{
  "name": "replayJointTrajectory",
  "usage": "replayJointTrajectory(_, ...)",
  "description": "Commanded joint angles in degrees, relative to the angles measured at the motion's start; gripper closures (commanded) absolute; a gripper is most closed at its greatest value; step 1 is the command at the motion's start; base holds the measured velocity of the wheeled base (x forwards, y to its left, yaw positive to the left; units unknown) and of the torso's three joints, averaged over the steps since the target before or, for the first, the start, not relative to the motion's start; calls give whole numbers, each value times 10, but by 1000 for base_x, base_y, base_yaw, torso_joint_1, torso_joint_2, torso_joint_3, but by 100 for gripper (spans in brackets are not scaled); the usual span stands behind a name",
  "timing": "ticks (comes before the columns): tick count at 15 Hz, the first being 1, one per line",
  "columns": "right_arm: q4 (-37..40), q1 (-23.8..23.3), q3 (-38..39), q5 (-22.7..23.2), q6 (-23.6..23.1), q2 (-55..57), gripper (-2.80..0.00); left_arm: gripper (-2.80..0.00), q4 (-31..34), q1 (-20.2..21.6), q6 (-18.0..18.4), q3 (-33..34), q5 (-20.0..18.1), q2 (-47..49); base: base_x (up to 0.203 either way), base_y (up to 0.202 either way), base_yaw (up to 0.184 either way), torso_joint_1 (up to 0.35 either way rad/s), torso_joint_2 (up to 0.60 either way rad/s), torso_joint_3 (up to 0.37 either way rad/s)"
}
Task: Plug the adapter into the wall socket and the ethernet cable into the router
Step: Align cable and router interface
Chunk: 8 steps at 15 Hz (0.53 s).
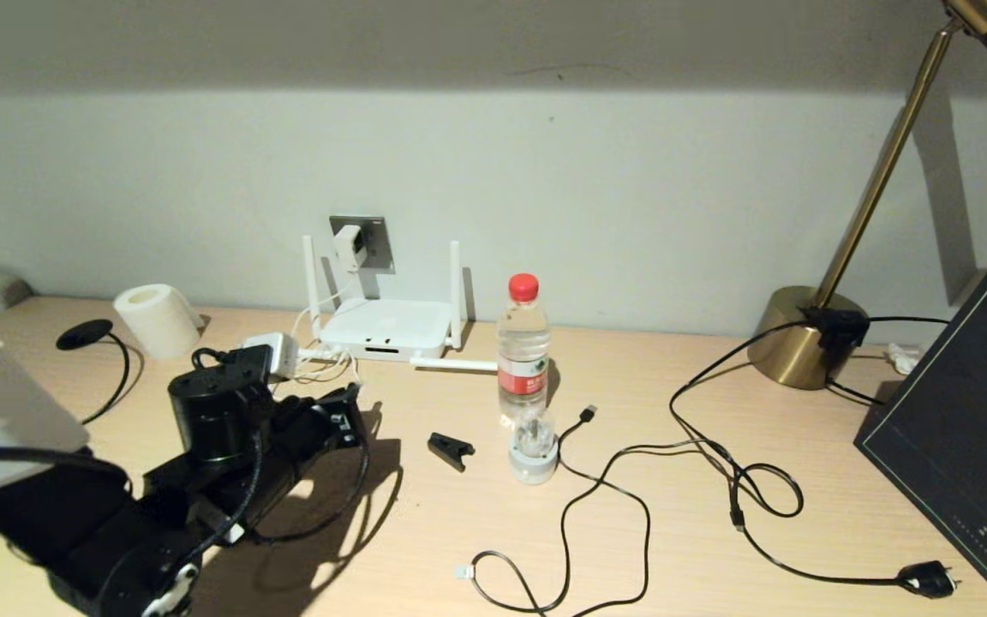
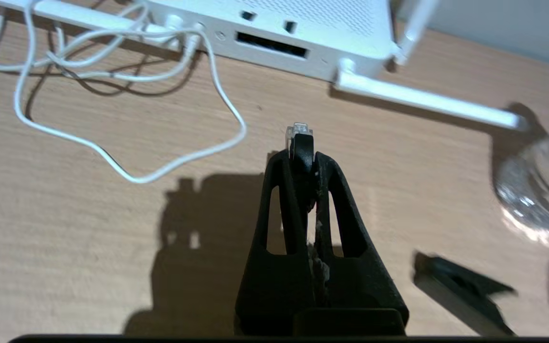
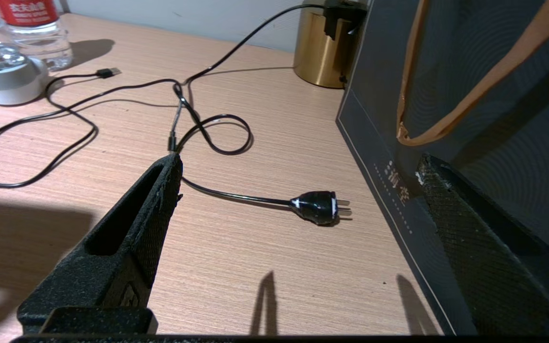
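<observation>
The white adapter point(image 1: 348, 243) sits in the grey wall socket point(image 1: 371, 243), and its thin white cord hangs down to the router point(image 1: 386, 329). The router is a flat white box with stick antennas; one antenna lies on the table. My left gripper point(image 1: 351, 404) point(image 2: 303, 155) is shut on the ethernet cable's clear-tipped plug point(image 2: 298, 130). The plug points at the router's dark port slot point(image 2: 271, 45) from a short way off. The black ethernet cable point(image 1: 121, 377) runs back to a round black disc point(image 1: 84, 333). My right gripper point(image 3: 298, 162) hangs open over bare table, out of the head view.
A water bottle point(image 1: 523, 347) and a small white-based glass piece point(image 1: 533, 450) stand right of the router. A black clip point(image 1: 450, 450), a USB-tipped cable point(image 1: 589, 413), a mains plug point(image 3: 320, 207), a brass lamp base point(image 1: 802, 338), a dark bag point(image 1: 965, 428) and a paper roll point(image 1: 155, 319) are around.
</observation>
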Motion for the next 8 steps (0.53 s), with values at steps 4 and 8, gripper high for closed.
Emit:
replayJointTrajectory(4,-1,0,17,0,1,1,-280,0,-17,10,0,-14,-3,22,0,0,0,0,0,0)
replayJointTrajectory(8,-1,0,17,0,1,1,-280,0,-17,10,20,-15,-8,22,0,0,0,0,0,0)
